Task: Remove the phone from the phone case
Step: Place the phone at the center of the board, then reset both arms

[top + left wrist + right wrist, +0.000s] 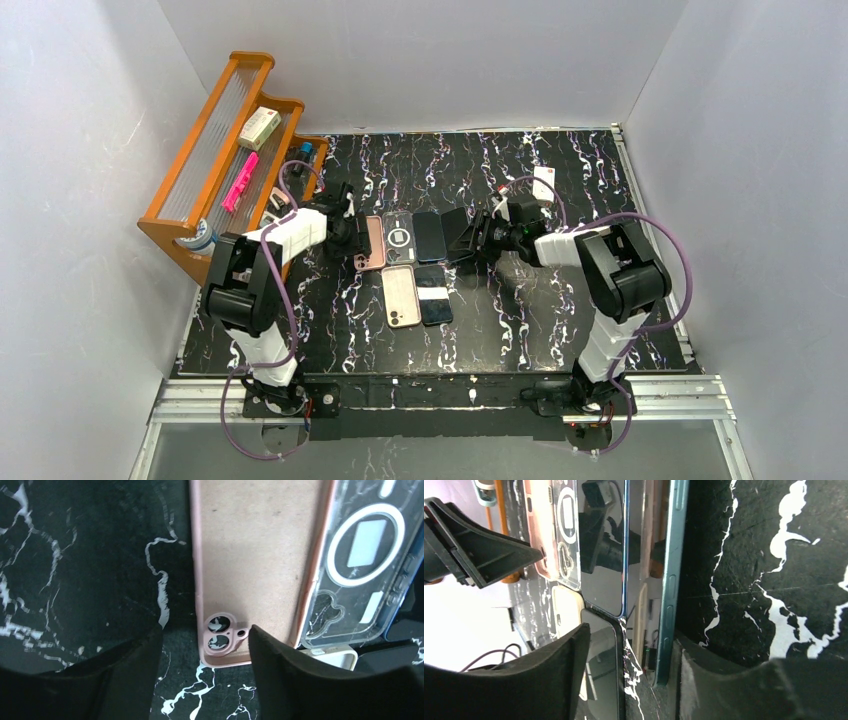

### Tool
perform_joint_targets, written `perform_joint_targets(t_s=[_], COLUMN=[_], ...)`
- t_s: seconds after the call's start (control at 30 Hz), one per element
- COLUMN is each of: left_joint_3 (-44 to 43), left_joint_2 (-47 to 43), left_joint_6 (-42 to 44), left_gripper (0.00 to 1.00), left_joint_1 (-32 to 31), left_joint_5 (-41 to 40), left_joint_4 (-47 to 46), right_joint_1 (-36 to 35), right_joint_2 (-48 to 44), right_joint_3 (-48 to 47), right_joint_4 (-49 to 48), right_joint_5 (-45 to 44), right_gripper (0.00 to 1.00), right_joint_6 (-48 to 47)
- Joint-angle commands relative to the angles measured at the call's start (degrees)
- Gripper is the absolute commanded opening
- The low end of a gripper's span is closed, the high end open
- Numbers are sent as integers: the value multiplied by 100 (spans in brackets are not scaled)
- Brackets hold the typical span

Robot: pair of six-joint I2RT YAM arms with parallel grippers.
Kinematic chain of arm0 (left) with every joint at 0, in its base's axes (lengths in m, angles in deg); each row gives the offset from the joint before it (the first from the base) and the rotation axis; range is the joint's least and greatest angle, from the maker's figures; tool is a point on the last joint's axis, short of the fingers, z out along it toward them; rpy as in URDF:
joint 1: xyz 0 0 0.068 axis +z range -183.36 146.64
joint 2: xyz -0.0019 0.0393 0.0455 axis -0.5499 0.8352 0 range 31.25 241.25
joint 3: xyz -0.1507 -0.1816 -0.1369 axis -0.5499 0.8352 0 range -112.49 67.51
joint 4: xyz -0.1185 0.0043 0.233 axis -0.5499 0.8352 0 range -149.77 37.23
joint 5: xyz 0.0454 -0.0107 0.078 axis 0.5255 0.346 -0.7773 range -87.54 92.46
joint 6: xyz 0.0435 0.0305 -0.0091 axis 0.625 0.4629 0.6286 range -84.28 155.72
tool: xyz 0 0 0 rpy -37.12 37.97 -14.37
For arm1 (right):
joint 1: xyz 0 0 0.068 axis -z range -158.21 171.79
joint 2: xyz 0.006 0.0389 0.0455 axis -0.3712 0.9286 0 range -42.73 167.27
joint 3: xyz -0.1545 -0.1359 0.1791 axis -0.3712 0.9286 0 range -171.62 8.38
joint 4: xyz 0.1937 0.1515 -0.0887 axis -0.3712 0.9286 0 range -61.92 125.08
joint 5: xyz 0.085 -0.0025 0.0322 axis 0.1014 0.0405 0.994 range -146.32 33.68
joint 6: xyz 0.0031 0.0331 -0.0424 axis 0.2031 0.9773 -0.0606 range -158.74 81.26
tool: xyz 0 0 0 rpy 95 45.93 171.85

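An empty pink phone case (255,555) lies inside up on the black marble table, its camera cutout end between the fingers of my left gripper (205,630), which is open. In the top view that case (370,243) sits just right of the left gripper (352,237). A phone with a teal frame (669,580) stands tilted up on its long edge between the fingers of my open right gripper (634,632), close to the right finger. From above, this phone (455,232) shows as a dark slab at the right gripper (468,240).
A clear case with a ring (398,237) and a black phone (430,236) lie between the two grippers. A cream case (400,296) and another black phone (434,296) lie nearer me. An orange rack (225,160) stands at the left, with a white card (544,183) at the back.
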Motion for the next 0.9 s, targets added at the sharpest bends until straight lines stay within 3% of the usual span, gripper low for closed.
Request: perform_joint_targets(t_s=[0.0,0.1,0.23,0.43,0.5,0.87], left_joint_3=[-1,103,307,551,575,851], left_joint_2=[-252,-499,-995,-2080,-2560,-5763], left_joint_6=[-62,-108,-102,-94,-64,67], left_gripper=[67,82,98,98,98,98], left_joint_1=[9,11,6,7,9,8], left_joint_5=[-437,-528,-626,-717,-782,-1931], left_joint_4=[514,557,610,718,803,1016], right_joint_1=[-60,-103,-149,-192,-193,-180], right_joint_2=[-216,-384,-616,-978,-1280,-5192], right_joint_3=[-53,-53,38,14,37,1], right_joint_4=[1273,1679,1898,2247,2476,3688], right_joint_5=[-877,-1203,-1474,-1735,-1908,-4263], right_gripper=[67,78,82,98,99,99], right_joint_6=[-794,-989,-1147,-1367,-1449,-2060])
